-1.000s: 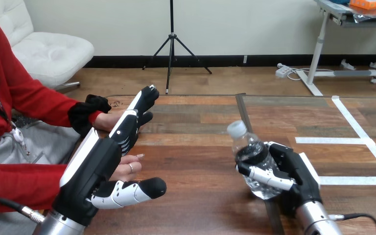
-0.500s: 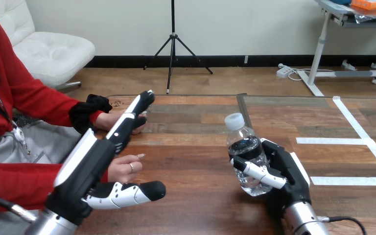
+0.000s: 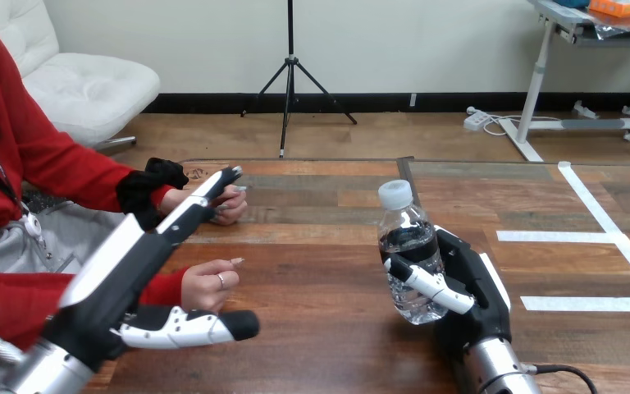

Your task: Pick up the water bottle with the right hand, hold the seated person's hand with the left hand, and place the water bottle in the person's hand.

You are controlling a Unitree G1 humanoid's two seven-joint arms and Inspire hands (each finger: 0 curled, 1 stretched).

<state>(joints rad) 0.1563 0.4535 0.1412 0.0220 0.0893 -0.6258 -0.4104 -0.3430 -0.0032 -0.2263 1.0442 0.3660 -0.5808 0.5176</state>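
Observation:
A clear water bottle with a white cap stands upright just above the wooden table, held in my right hand, whose fingers and thumb curl round its lower half. My left hand reaches in from the lower left with straight fingers and its thumb stretched out to the right. It hangs over the person's two hands: the nearer one lies on the table in the gap between my fingers and thumb, the farther one lies by my fingertips. I cannot tell whether my left hand touches either.
White tape lines mark the table's right part. A dark seam runs down the table's middle behind the bottle. The person's red sleeves take up the left side.
My right hand has tipped the bottle upright and carried it a little to the left. My left arm has drawn back and to the left, uncovering more of the person's nearer hand.

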